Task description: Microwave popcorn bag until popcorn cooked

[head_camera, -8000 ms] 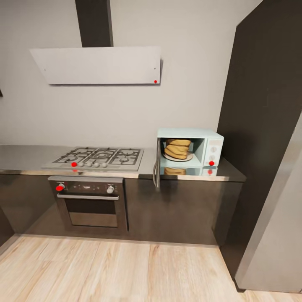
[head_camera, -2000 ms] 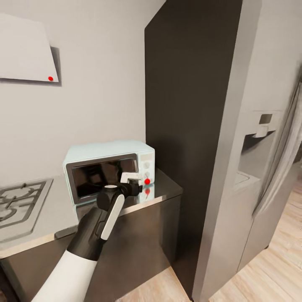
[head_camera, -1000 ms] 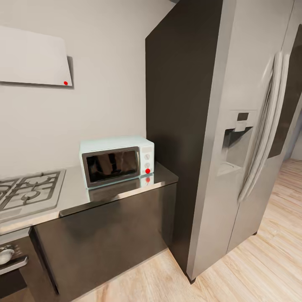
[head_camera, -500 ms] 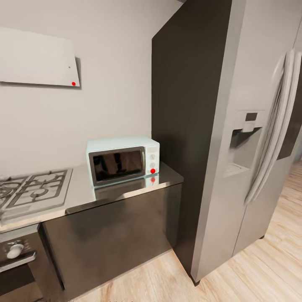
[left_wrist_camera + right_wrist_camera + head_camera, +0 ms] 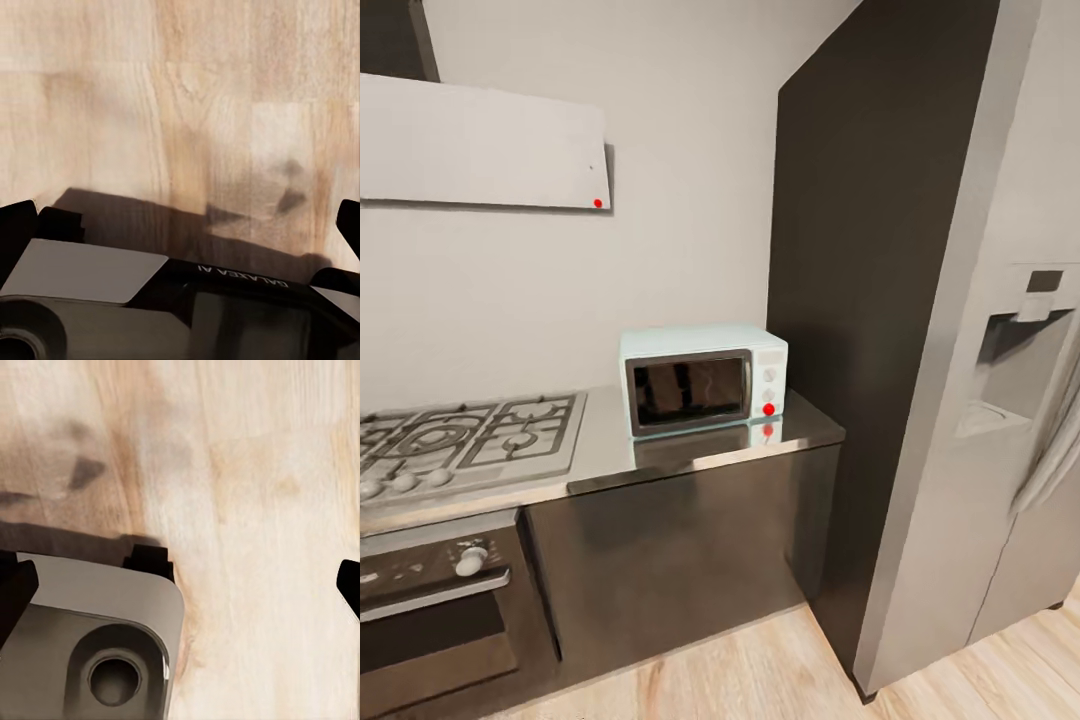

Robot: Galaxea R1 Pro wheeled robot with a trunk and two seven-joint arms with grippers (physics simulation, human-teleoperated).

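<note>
While camera swung left since 1 s ago, microwave (image 5: 704, 378) sits frame centre, door closed. Both grippers released, spread over floor (image 5: 225, 112).

Microwave (image 5: 704, 378) on countertop (image 5: 660, 450), right of hob (image 5: 470, 438), left of tall cabinet (image 5: 870, 300).

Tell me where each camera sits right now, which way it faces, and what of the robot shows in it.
Head view: on the robot's head, facing the countertop with the closed microwave, hob and fridge.
Left wrist view: on the left arm, aimed down at the wood floor; dark fingertips at both edges, robot base below.
Right wrist view: on the right arm, aimed down at the floor; fingertips, base.
Shared: both wrist views show floor and base.
</note>
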